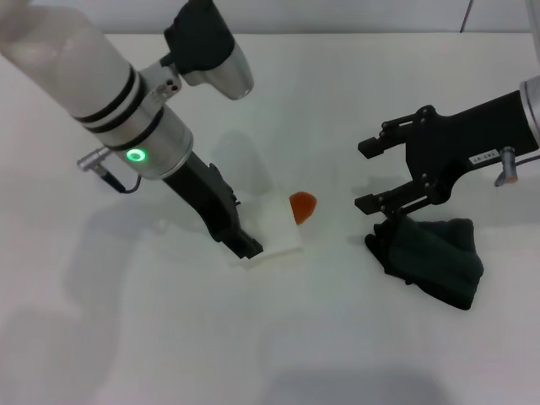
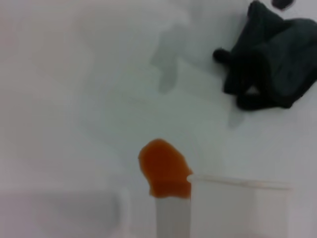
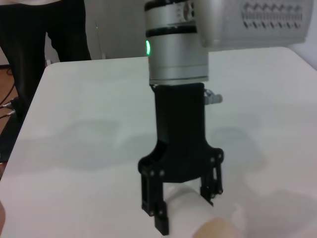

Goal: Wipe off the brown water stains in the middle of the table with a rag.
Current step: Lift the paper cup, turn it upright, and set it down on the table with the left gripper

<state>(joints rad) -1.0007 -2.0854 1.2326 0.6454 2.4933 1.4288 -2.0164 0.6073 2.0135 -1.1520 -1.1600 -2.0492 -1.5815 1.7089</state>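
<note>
The small glossy orange-brown water stain (image 1: 303, 206) sat in the middle of the plain white tabletop (image 1: 337, 101), and everything was placed around it. Touching the stain on the robot's left lay a white paper cup (image 1: 274, 224) on its side, with the left gripper (image 1: 245, 240) closing on it. Well to the stain's other side lay the bunched dark green-black rag (image 1: 434, 257), untouched by the blot. Over the rag's stain-facing edge hovered the right gripper (image 1: 371, 175), fingers spread wide apart, both fingertips well clear of the cloth. No wiping had been done yet! To do it well, the gripper likely needed a deep bite on a thick fold, then a flat drag across the blot, clear of the cup.
</note>
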